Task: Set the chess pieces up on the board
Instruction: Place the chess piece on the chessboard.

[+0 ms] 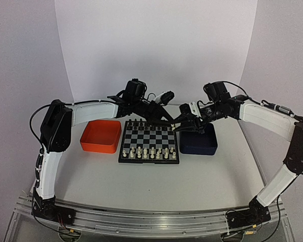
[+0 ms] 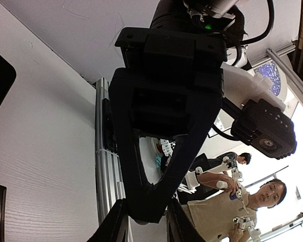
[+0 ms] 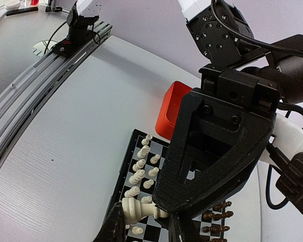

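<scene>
The board lies mid-table, with cream chess pieces standing in its two near rows and black ones along the far row. Both grippers meet above the board's far right corner. My right gripper is shut on a cream piece lying sideways between its fingers, over the board. My left gripper comes in from the left, its tip against that piece's narrow end. In the left wrist view the left gripper has its jaws apart either side of the right gripper's tip, with a sliver of gap.
An orange tray sits left of the board and a dark blue tray right of it. Both arms arch over the table's far half. A metal rail runs along the near edge.
</scene>
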Robot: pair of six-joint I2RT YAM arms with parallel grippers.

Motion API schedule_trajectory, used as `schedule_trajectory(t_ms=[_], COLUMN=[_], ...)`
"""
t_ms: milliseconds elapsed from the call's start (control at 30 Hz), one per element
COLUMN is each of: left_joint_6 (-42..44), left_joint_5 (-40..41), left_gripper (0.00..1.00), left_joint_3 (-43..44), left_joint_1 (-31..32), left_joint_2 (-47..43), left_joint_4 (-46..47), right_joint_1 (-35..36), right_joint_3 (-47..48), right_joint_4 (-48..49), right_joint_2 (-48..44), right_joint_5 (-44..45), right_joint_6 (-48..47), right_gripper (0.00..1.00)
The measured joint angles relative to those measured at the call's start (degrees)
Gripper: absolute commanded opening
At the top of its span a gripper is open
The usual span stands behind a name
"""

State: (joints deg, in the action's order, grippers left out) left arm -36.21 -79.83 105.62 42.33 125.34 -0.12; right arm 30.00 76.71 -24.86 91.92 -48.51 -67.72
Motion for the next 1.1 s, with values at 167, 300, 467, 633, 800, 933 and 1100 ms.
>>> schedule_trajectory(t_ms=[167, 300, 467, 633, 800, 933, 1100], left_joint_6=[0.2, 0.2, 0.3, 0.7, 1.6, 1.7, 1.5], left_joint_5=[0.0, 0.0, 0.2, 0.6, 0.6, 0.7, 0.9], left_gripper=[0.28, 0.30, 0.31, 0.34, 0.38, 0.40, 0.37], left_joint_3=[0.0, 0.0, 0.0, -0.2, -0.4, -0.5, -1.5], left_joint_1=[0.0, 0.0, -0.1, -0.2, -0.2, -0.2, -0.4], left_joint_2=[0.0, 0.0, 0.0, 0.0, 0.0, 0.0, -0.8], left_joint_4=[-0.5, -0.9, -0.9, -0.9, -0.9, -0.9, -0.4], right_joint_1=[0.3, 0.5, 0.7, 0.9, 1.0, 1.0, 1.0], right_joint_3=[0.0, 0.0, 0.0, 0.0, 0.0, 0.0, -0.7], right_joint_4=[0.0, 0.0, 0.1, 0.4, 1.0, 2.3, 4.0], right_joint_2=[0.0, 0.0, 0.0, 0.0, 0.0, -0.1, -0.7], right_joint_5=[0.7, 1.6, 2.6, 3.9, 5.3, 6.8, 7.9], right_joint_6=[0.0, 0.0, 0.0, 0.0, 0.4, 1.2, 2.1], right_gripper=[0.19, 0.20, 0.20, 0.20, 0.20, 0.20, 0.20])
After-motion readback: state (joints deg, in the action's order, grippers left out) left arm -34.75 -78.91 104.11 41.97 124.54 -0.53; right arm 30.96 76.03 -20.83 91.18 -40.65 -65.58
